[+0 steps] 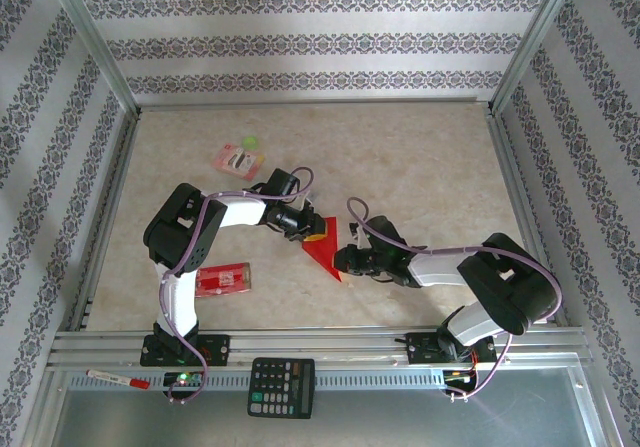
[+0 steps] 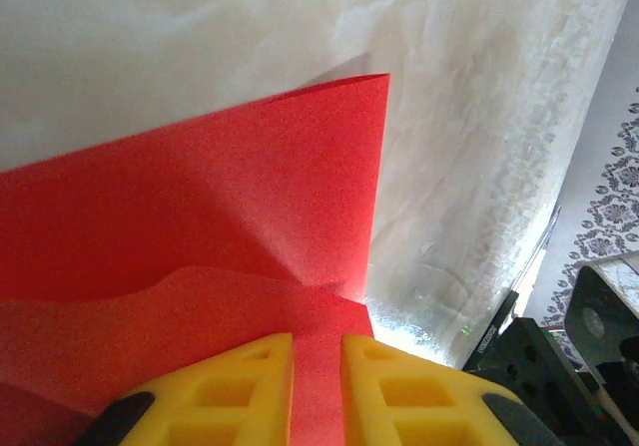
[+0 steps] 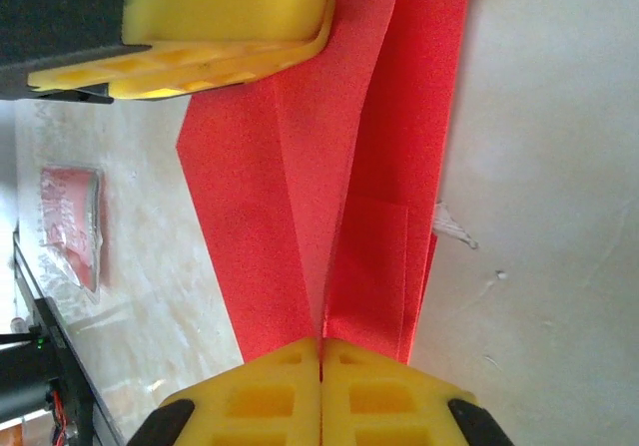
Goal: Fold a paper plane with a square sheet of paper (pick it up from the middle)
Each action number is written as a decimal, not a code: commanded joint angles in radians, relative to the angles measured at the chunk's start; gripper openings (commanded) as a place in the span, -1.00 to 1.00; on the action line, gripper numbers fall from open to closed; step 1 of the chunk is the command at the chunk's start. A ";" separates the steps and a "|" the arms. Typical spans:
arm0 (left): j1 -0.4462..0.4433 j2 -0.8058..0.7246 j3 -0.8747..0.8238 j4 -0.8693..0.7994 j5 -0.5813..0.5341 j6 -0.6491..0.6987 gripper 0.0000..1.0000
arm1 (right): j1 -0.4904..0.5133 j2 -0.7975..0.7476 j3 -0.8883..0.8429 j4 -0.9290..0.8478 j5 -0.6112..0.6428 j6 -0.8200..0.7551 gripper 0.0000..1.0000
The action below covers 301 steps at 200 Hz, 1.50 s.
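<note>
At table centre, folded red paper runs 11 to 5 o'clock; the left tool rests part open on its 11 o'clock end, the right tool, closed, nips its 3 o'clock edge. Both equally near.

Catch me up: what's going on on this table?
Both arms are working a red paper at the middle of the table. It is already partly folded, with creases and layered flaps. The left gripper rests part open on one end, and the right gripper is shut on the paper's right edge. No finished plane yet.
</note>
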 commanded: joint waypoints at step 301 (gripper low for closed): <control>0.012 0.032 -0.051 -0.002 -0.049 0.027 -0.60 | -0.020 0.034 -0.103 0.300 0.023 0.172 -0.72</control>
